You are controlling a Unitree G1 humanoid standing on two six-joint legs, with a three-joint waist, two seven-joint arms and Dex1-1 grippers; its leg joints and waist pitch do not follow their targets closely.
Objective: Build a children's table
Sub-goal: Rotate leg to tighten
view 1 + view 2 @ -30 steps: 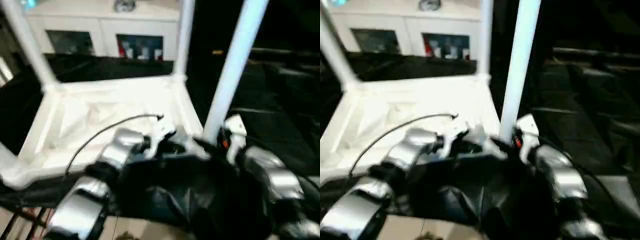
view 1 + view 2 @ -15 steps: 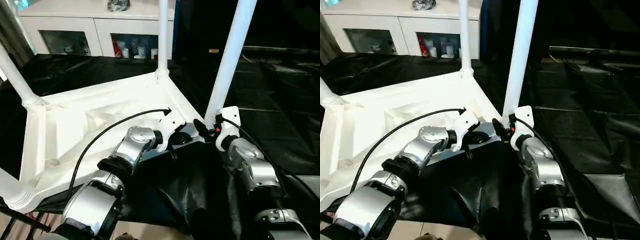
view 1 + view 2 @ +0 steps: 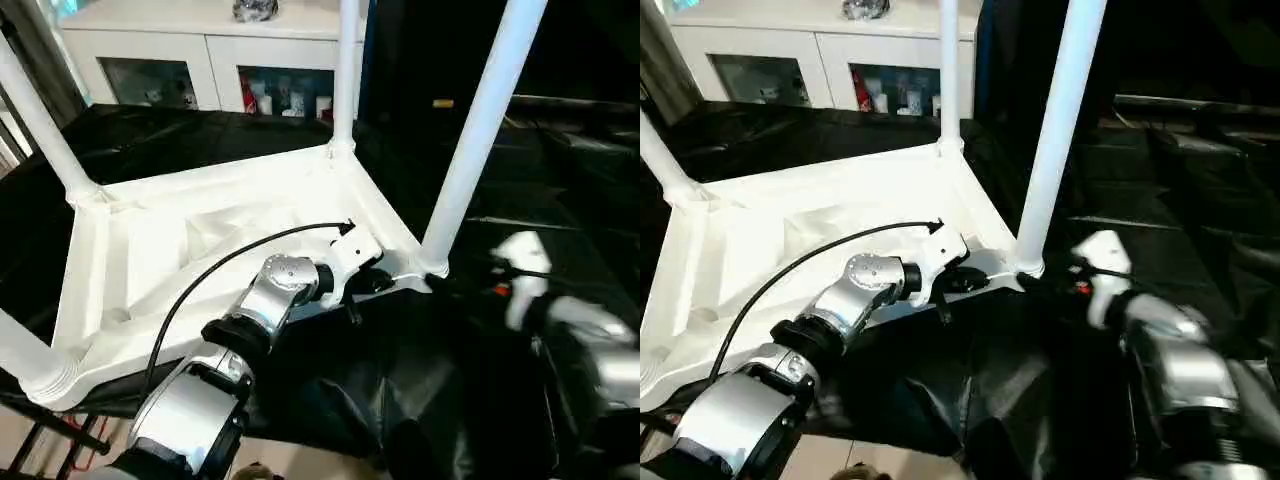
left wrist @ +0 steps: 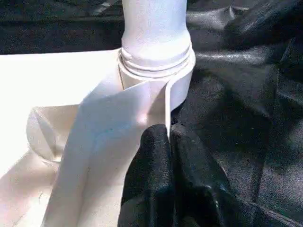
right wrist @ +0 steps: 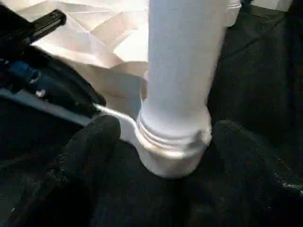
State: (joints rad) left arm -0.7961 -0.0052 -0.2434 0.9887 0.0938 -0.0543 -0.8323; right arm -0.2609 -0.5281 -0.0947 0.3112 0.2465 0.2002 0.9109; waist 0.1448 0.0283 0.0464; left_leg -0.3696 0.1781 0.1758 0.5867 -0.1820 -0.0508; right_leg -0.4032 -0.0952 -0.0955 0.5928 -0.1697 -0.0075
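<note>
White plastic tabletop lies upside down on the black-draped work table, ribbed underside up, and all four legs stand upright in its corner sockets, so I judge the building nearly done; only seating checks and turning it over seem left. My left gripper is pinched onto the tabletop's rim beside the near right socket. My right gripper stands released, fingers spread either side of that leg's base.
</note>
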